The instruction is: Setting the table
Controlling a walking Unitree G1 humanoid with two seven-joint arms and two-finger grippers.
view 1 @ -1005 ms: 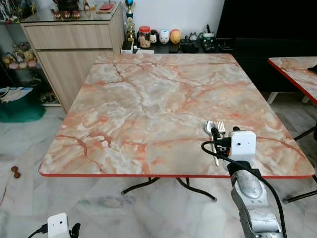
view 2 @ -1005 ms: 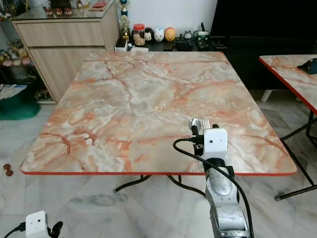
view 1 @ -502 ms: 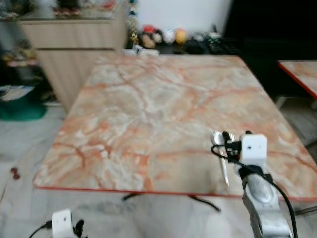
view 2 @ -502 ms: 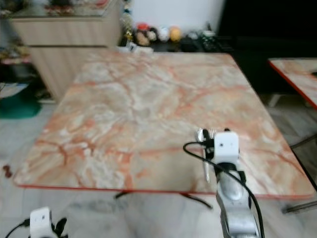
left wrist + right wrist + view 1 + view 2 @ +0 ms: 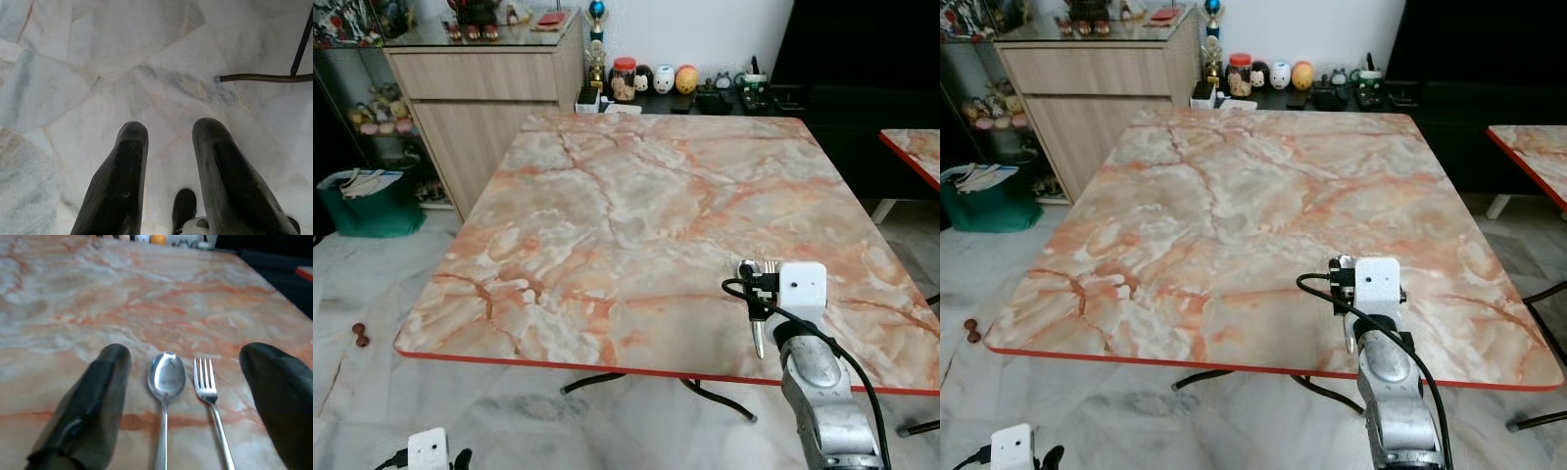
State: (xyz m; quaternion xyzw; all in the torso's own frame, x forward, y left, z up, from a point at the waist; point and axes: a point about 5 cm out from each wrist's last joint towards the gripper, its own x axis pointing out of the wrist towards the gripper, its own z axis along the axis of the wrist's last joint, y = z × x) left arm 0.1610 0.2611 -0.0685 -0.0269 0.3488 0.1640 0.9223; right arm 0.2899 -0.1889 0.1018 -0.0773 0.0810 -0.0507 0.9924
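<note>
A silver spoon (image 5: 166,374) and a silver fork (image 5: 205,382) lie side by side on the pink marble table (image 5: 607,196), near its front right edge. My right gripper (image 5: 188,357) is open just above them, one black finger on either side of the pair and touching neither. From the head, the spoon's handle (image 5: 757,338) sticks out from under that wrist. My left gripper (image 5: 171,129) hangs low over the white floor, open and empty.
A wooden cabinet (image 5: 480,88) and a green basket (image 5: 367,201) stand at the back left. A low dark shelf with figurines (image 5: 666,78) runs behind the table. A second table (image 5: 915,152) is at the right. A metal table leg (image 5: 264,77) lies near my left gripper.
The head camera has shifted and was blurred half a second ago. The spoon and fork have not moved, and my right gripper stays open over them.
</note>
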